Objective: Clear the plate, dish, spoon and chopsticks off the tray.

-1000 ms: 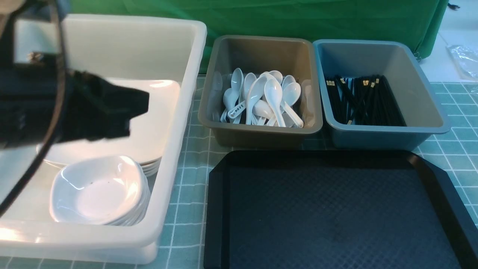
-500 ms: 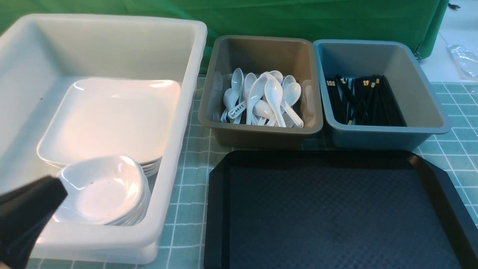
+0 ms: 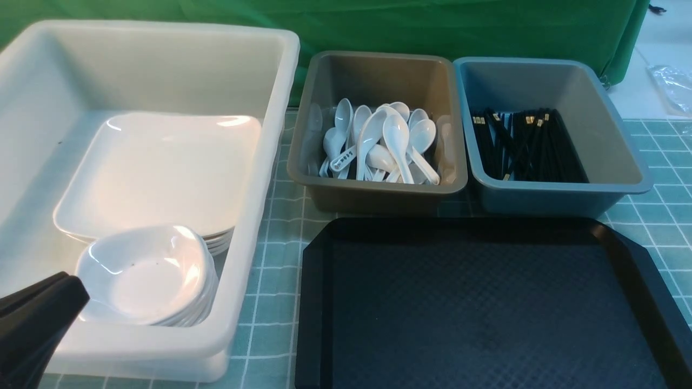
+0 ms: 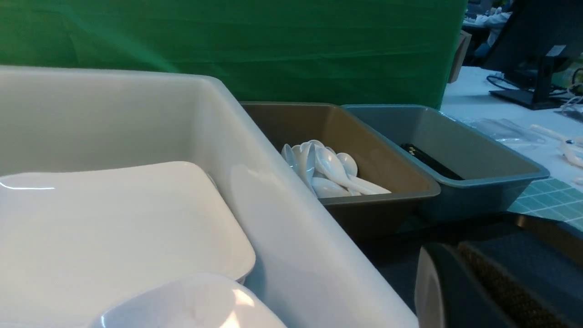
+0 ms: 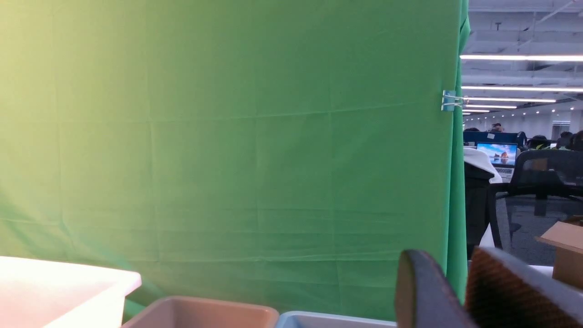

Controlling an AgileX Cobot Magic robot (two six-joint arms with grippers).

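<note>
The black tray [image 3: 486,313] lies bare in front of me. Large white plates [image 3: 162,167] are stacked in the white tub [image 3: 281,108], with a stack of small dishes [image 3: 146,273] in front of them. White spoons [image 3: 384,140] fill the brown tub [image 3: 378,65]. Black chopsticks [image 3: 524,143] lie in the blue-grey tub [image 3: 540,70]. My left gripper [image 3: 65,294] is shut and empty at the tub's near left corner, beside the dishes [image 4: 191,303]. In its wrist view my right gripper [image 5: 444,255] is raised, slightly open, holding nothing, and faces the green cloth.
A green curtain [image 3: 378,27] hangs behind the three tubs. The tubs stand side by side on a teal checked mat [image 3: 270,259], the white one to the left of the tray and the other two close behind it. A clear plastic bag [image 3: 673,86] lies at the far right.
My left arm, which hung over the white tub's plates a second ago, has drawn back and down to the near left corner. Nothing in the tubs or on the tray has moved.
</note>
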